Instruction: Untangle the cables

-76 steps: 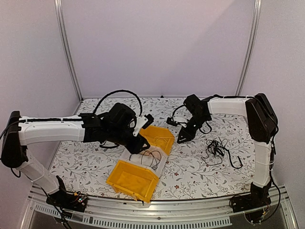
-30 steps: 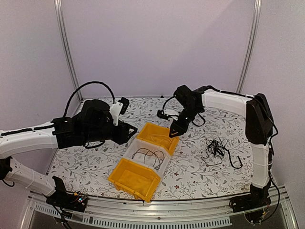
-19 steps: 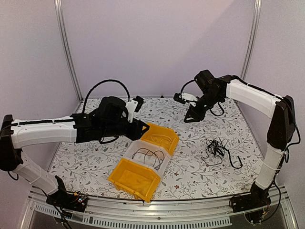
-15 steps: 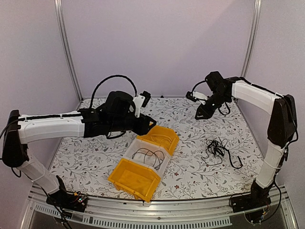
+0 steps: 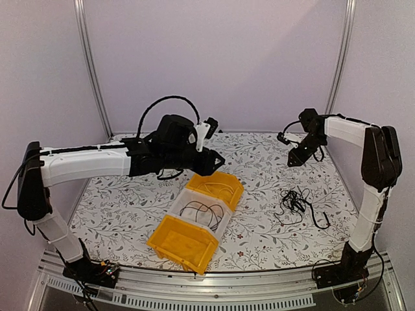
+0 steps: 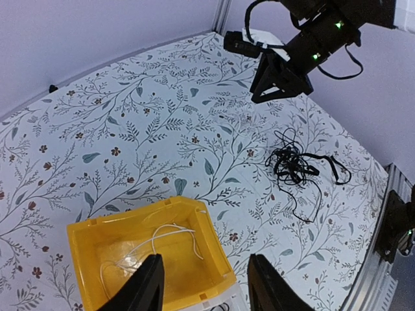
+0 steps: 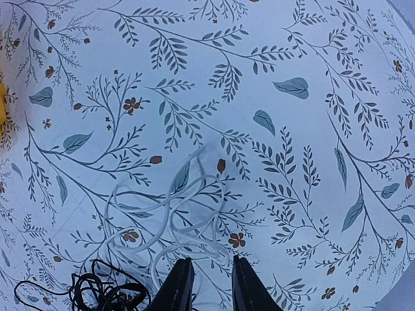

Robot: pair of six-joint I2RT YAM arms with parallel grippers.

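A black cable tangle (image 5: 295, 201) lies on the table at the right; it also shows in the left wrist view (image 6: 295, 165) and the right wrist view (image 7: 97, 291). A pale white cable (image 7: 168, 217) lies in faint, blurred loops just ahead of my right gripper (image 7: 205, 259). That gripper's jaws stand a little apart with bare table between them. I cannot tell whether the cable touches them. My right gripper (image 5: 293, 159) hovers behind the tangle. My left gripper (image 6: 205, 258) is open and empty above the far yellow bin (image 6: 194, 204), which holds a white cable (image 6: 172, 230).
Three bins stand in a diagonal row at the table's middle: the far yellow bin (image 5: 227, 184), a clear bin (image 5: 217, 223) holding a black cable (image 5: 201, 208), and a near yellow bin (image 5: 181, 243). My left gripper (image 5: 217, 161) reaches over them. Metal frame posts stand at the back corners.
My right arm has lifted away from the far yellow bin and swung to the back right. My left arm pulled back to the left, then swung forward over the far yellow bin.
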